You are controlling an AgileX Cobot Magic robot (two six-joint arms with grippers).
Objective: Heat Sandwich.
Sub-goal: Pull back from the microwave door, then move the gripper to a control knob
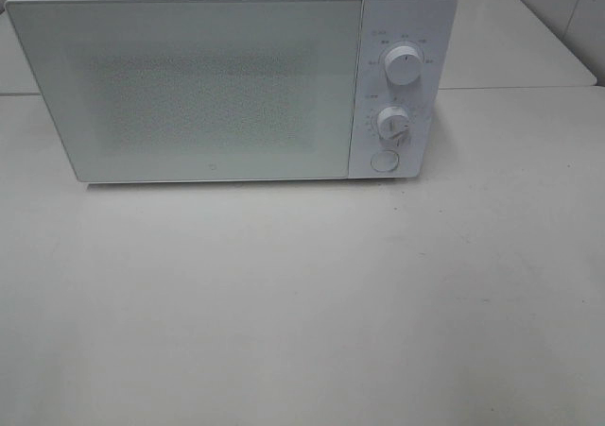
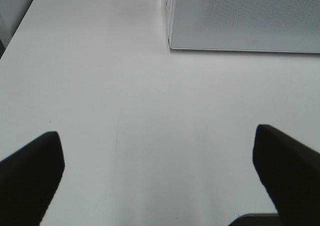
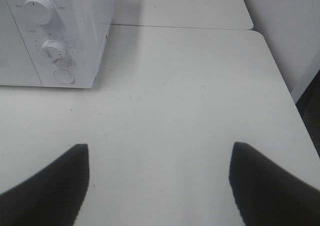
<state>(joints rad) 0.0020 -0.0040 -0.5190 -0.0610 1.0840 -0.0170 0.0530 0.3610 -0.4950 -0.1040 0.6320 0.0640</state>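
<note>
The left gripper point(image 2: 156, 132) and the right gripper point(image 3: 160, 147) both hang spread and empty over the table point(image 1: 302, 303). The microwave point(image 1: 232, 81) sits at 12 o'clock, its door point(image 1: 189, 95) shut. Opening it looks like the step in hand. The right gripper is nearer the round button point(image 1: 384, 161), at 6 o'clock under the lower knob point(image 1: 392, 124), and should press squarely, clear of that knob. The sandwich shows in no view. The frosted door hides whatever lies inside, and the dial markings are too small to read.

The left gripper point(image 2: 157, 133) has its two dark fingers point(image 2: 30, 176) spread wide and holds nothing. The right gripper point(image 3: 160, 146) is spread wide too, with nothing in it
</note>
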